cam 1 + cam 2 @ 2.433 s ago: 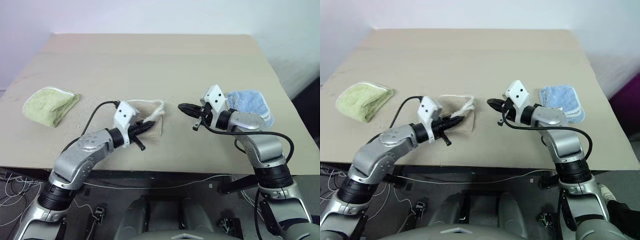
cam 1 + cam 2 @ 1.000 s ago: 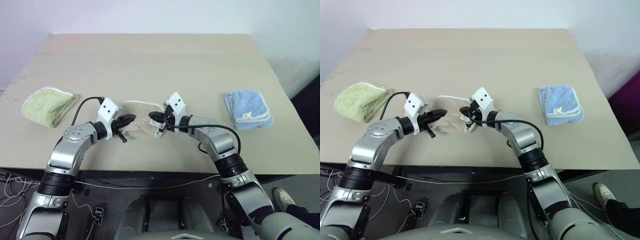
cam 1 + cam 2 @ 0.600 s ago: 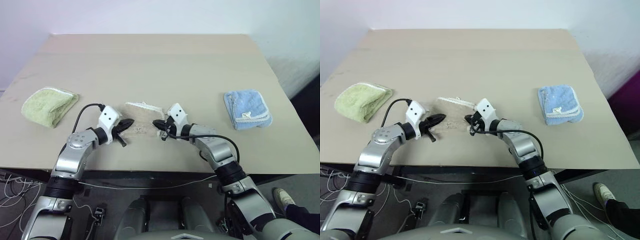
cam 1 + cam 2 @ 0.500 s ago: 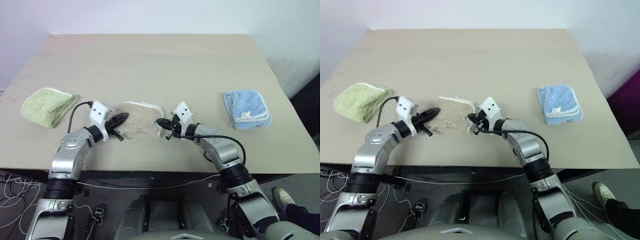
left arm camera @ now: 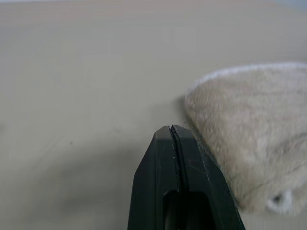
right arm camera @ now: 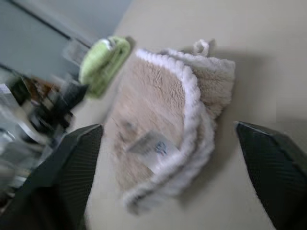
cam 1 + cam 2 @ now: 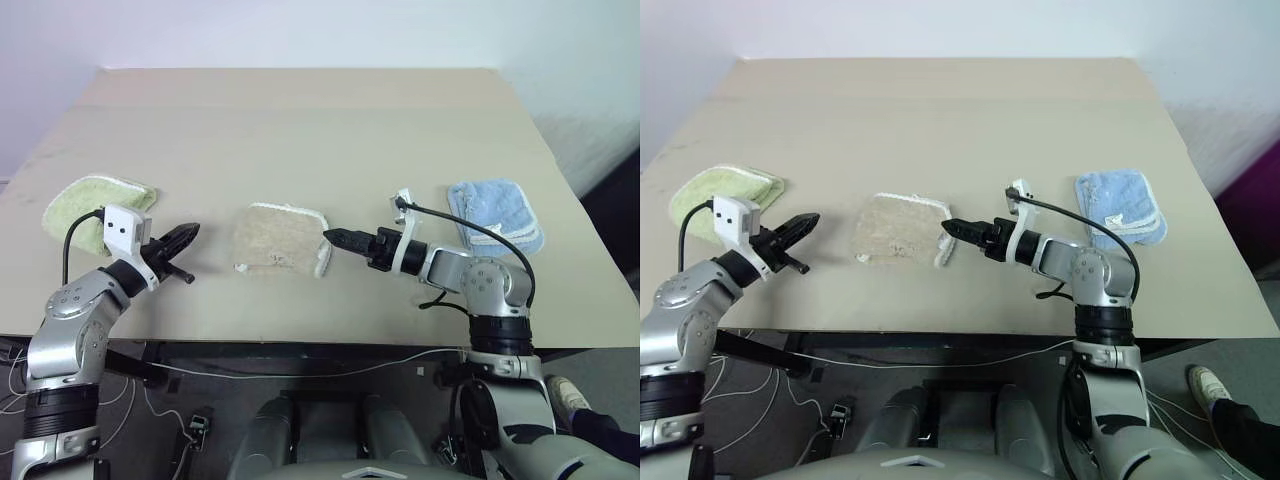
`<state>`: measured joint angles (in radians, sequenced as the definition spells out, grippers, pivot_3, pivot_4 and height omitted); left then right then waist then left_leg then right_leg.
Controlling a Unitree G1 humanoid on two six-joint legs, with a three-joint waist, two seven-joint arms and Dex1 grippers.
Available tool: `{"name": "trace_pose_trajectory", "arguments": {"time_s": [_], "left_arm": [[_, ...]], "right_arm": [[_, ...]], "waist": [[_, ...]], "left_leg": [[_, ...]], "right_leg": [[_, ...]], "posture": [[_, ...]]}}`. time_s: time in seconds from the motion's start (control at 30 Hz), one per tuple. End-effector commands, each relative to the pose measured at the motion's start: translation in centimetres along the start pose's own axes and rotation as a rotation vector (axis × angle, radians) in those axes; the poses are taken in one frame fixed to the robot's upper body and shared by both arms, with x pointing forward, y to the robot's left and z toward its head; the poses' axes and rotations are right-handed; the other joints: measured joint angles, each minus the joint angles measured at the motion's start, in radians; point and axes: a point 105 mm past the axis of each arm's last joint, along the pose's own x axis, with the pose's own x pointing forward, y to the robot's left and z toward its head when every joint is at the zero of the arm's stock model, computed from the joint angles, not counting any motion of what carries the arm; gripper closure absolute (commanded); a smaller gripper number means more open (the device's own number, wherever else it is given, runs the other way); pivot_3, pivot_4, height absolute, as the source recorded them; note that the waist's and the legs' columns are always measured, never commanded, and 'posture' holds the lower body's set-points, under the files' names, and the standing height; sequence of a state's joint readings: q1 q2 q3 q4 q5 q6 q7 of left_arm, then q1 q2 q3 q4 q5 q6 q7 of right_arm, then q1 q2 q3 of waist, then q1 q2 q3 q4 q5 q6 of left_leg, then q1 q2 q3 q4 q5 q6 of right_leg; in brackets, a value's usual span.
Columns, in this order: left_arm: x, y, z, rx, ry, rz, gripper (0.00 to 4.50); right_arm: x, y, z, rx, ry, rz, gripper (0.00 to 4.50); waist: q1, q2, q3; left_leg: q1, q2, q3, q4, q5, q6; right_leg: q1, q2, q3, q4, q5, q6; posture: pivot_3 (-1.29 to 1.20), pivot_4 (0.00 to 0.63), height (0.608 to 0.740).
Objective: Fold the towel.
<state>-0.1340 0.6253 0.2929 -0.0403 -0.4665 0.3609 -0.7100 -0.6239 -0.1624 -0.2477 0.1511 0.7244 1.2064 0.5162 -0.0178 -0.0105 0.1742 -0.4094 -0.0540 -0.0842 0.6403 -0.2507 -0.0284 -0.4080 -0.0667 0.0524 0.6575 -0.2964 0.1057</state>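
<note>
The towel (image 7: 278,240) is a beige cloth with white corded edging and lies folded into a small square near the table's front edge. Its white loop and a label show in the right wrist view on the towel (image 6: 163,139). My left gripper (image 7: 186,236) hovers a hand's width to the towel's left, shut and empty, pointing at it; the left wrist view shows the closed fingers (image 5: 173,143) beside the towel's corner (image 5: 249,134). My right gripper (image 7: 333,238) sits just off the towel's right edge. It is open, its fingers (image 6: 72,158) spread wide with nothing between them.
A folded light-green cloth (image 7: 85,205) lies at the left of the tan table (image 7: 300,120), behind my left arm. A folded light-blue cloth (image 7: 495,212) lies at the right, behind my right arm. The table's front edge runs just below both grippers.
The left gripper has drawn away from the towel to the left, and the right one is now close to the towel's right edge. The right gripper rolled and opened. The towel now lies flat and free.
</note>
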Motion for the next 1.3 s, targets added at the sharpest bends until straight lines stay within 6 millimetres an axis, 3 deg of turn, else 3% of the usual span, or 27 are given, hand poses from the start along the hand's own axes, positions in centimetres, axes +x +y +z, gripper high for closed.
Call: {"name": "trace_pose_trajectory", "arguments": {"time_s": [0.03, 0.33, 0.63, 0.83, 0.93, 1.3], "left_arm": [[-0.7, -0.9, 0.6, 0.058, -0.01, -0.052, 4.5], [-1.1, -1.0, 1.0, 0.041, -0.035, -0.051, 4.5], [-1.2, -1.6, 1.0, 0.025, -0.048, -0.062, 4.5], [-1.4, -2.3, 0.7, 0.01, -0.048, -0.077, 4.5], [-1.4, -2.5, 0.7, 0.003, -0.052, -0.083, 4.5], [-1.1, -3.0, 0.7, -0.012, -0.057, -0.105, 4.5]], "right_arm": [[0.9, 0.0, -0.1, 0.052, 0.031, -0.007, 0.04], [3.6, 0.0, -2.2, 0.06, 0.156, -0.024, 0.04], [7.5, 3.2, -3.3, 0.089, 0.229, 0.067, 0.04], [8.4, 3.5, -3.3, 0.134, 0.229, 0.071, 0.04], [8.3, 3.4, -3.0, 0.163, 0.212, 0.071, 0.67], [6.9, 3.5, -1.4, 0.228, 0.121, 0.106, 4.48]], "waist": [[-0.001, 0.0, 0.0], [-0.022, 0.0, 0.0], [-0.055, -0.001, -0.001], [-0.051, -0.001, -0.001], [-0.052, -0.001, -0.001], [-0.05, -0.001, -0.001]], "left_leg": [[0.0, 0.0, 0.0, -0.001, 0.0, 0.0], [0.001, 0.0, 0.0, -0.003, 0.0, -0.001], [0.003, 0.003, 0.003, -0.009, 0.002, -0.003], [0.002, 0.002, 0.003, -0.009, 0.002, -0.003], [0.002, 0.002, 0.003, -0.009, 0.002, -0.003], [0.002, 0.002, 0.003, -0.009, 0.002, -0.003]], "right_leg": [[0.0, 0.0, 0.0, 0.0, 0.0, 0.0], [-0.001, 0.0, 0.001, 0.0, 0.0, 0.0], [-0.005, 0.003, 0.003, 0.002, 0.0, -0.001], [-0.005, 0.002, 0.003, 0.002, 0.0, -0.001], [-0.005, 0.002, 0.003, 0.003, 0.0, -0.002], [-0.005, 0.002, 0.003, 0.003, 0.0, -0.002]], "posture": [[0.0, 0.15, 0.74], [0.0, 0.15, 0.74], [0.0, 0.15, 0.74], [0.0, 0.15, 0.74], [0.0, 0.15, 0.74], [0.0, 0.15, 0.74]]}}
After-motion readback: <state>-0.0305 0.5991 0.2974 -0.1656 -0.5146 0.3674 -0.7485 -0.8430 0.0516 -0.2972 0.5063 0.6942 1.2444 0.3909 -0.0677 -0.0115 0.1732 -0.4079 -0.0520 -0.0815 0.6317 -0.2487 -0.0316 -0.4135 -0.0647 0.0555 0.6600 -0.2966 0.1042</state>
